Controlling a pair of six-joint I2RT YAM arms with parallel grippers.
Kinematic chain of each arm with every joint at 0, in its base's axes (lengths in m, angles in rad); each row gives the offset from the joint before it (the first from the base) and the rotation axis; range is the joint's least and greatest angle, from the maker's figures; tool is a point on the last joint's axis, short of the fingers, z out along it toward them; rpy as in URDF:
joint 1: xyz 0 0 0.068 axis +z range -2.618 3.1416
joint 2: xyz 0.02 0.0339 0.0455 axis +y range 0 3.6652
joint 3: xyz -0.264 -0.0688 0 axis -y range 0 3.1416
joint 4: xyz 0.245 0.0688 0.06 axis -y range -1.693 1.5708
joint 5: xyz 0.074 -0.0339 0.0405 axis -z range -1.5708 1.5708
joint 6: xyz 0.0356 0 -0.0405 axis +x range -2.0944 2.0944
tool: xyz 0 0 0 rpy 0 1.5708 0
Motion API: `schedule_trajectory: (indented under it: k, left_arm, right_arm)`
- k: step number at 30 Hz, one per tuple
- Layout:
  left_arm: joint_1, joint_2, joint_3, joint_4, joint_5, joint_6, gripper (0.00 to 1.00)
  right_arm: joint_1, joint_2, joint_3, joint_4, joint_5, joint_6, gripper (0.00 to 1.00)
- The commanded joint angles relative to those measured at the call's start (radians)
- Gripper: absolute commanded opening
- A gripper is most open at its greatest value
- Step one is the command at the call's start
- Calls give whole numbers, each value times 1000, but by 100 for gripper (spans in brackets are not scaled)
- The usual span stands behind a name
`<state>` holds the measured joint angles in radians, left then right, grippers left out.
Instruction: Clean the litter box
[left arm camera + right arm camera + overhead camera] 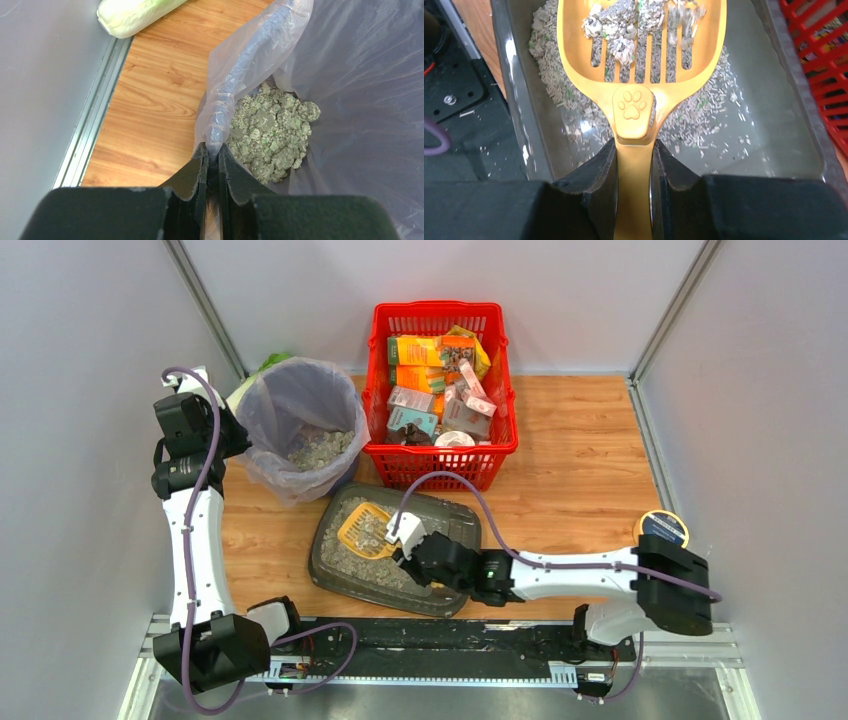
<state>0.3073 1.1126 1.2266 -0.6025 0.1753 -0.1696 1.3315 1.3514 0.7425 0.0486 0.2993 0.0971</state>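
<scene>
Right wrist cam: right gripper (pixel 634 145) clamps yellow slotted plastic scoop (pixel 634 105) w/ clumps (pixel 616 22) over dark grey litter box (pixel 769 130); top cam: bag-lined round bin (pixel 300 390) lies left, left gripper (pixel 213 150) pinching liner (pixel 235 75).

Overhead wide — wrists close: left on bin (pixel 360 100), right on litter box (pixel 769 117).

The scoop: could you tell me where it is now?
Top view, centre: the scoop is over the litter box, on the near side of the red basket, its handle held by the right gripper.
</scene>
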Motion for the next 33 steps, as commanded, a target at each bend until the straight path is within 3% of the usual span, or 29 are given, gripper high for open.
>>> schedule_trajectory:
  k: [1,6,9,12,15,18,19,20,21,23,25,27,30,31,33]
  left_arm:
    - [-25,-5,-16,-68,84,10,0]
    - [-27,-7,-19,-63,87,7,0]
    - [-27,-2,-16,-65,89,7,0]
    - [-27,-5,-16,-68,78,12,0]
    - [-27,-8,-16,-68,78,12,0]
    - [-25,-8,-16,-65,89,8,0]
    - [-27,-7,-16,-66,86,8,0]
    - [-27,-4,-15,-65,85,7,0]
    - [-27,-4,-16,-68,85,8,0]
    - [-27,-5,-16,-66,82,10,0]
    - [-27,-5,-16,-66,79,10,0]
    - [-27,-5,-13,-69,81,12,0]
    - [-27,-8,-16,-68,85,10,0]
    - [-27,-10,-16,-68,84,12,0]
    - [-27,-8,-16,-68,76,12,0]
  right_arm:
    - [29,72,107,4,6,-14,0]
    - [60,-63,-29,-7,78,44,0]
    - [28,22,10,108,43,20,0]
    - [26,98,133,-25,0,-5,0]
    - [60,-22,91,-167,41,16,0]
    - [31,-110,-41,-58,43,62,0]
    - [-1,-94,-58,76,29,47,0]
    - [-14,-63,-28,100,-7,36,0]
    - [-23,19,18,83,-18,24,0]
    - [-23,95,194,-138,-35,0,0]
    - [6,91,204,-246,-19,-2,0]
    - [17,-19,115,-263,-6,21,0]
    - [2,-90,14,-153,12,24,0]
    - [-18,-72,14,-60,5,18,0]
    - [-37,42,117,-58,-46,6,0]
